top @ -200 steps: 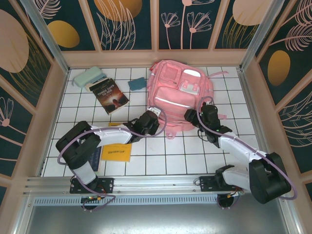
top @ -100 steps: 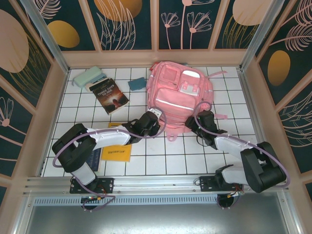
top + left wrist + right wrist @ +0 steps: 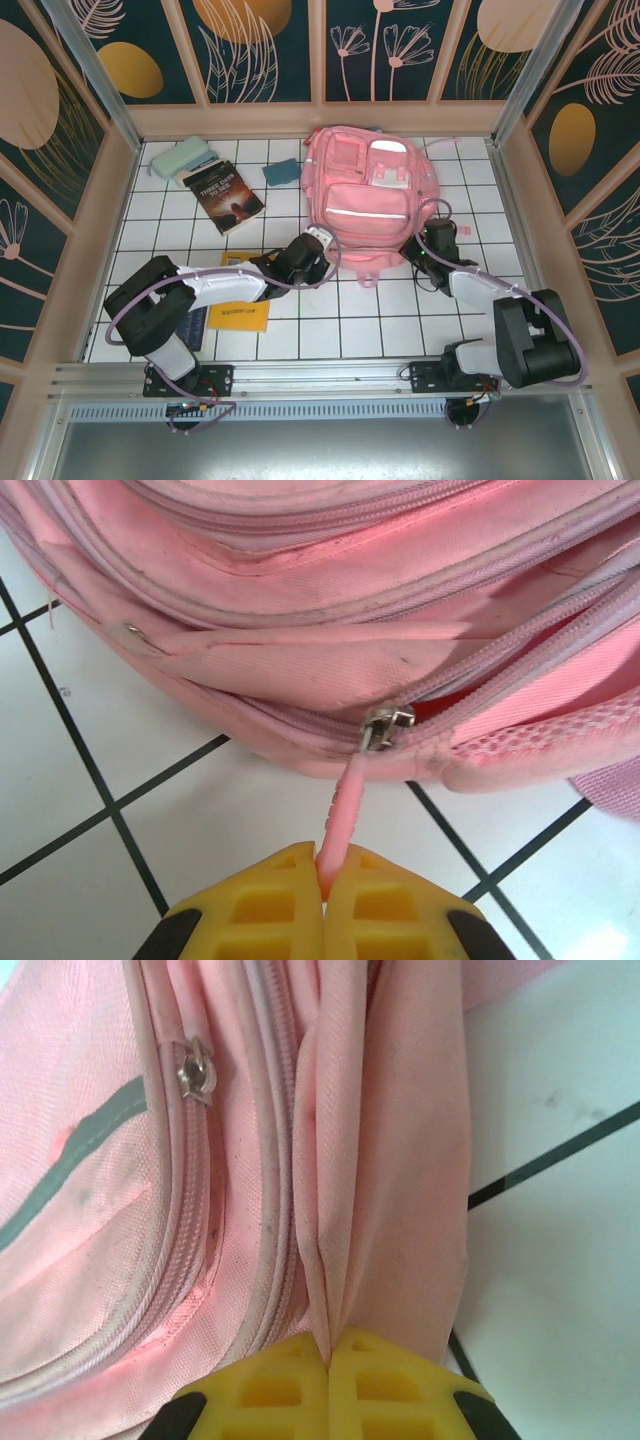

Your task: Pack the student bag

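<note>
The student bag (image 3: pixel 368 195) is a big pink backpack lying flat at the back middle of the tiled table. My left gripper (image 3: pixel 322 262) sits at its near left corner. In the left wrist view the yellow fingers (image 3: pixel 270 905) of that gripper (image 3: pixel 323 865) are shut on the pink zipper pull (image 3: pixel 342 800), which hangs from a metal slider (image 3: pixel 385 727); the zip is parted to the slider's right. My right gripper (image 3: pixel 418 252) is at the bag's near right corner. In the right wrist view this gripper (image 3: pixel 330 1345) is shut on a fold of the bag's pink fabric (image 3: pixel 400 1190), beside another zip slider (image 3: pixel 195 1070).
A dark book (image 3: pixel 225 195), a pale green case (image 3: pixel 180 157) and a small blue item (image 3: pixel 282 171) lie at the back left. A yellow booklet (image 3: pixel 240 312) and a dark blue item (image 3: pixel 197 325) lie near the left arm. Dark walls (image 3: pixel 120 190) with pink frames enclose the table.
The right gripper has closed on the bag's fabric at the near right corner. The bag's near edge has shifted slightly right. The left gripper keeps hold of the zipper pull.
</note>
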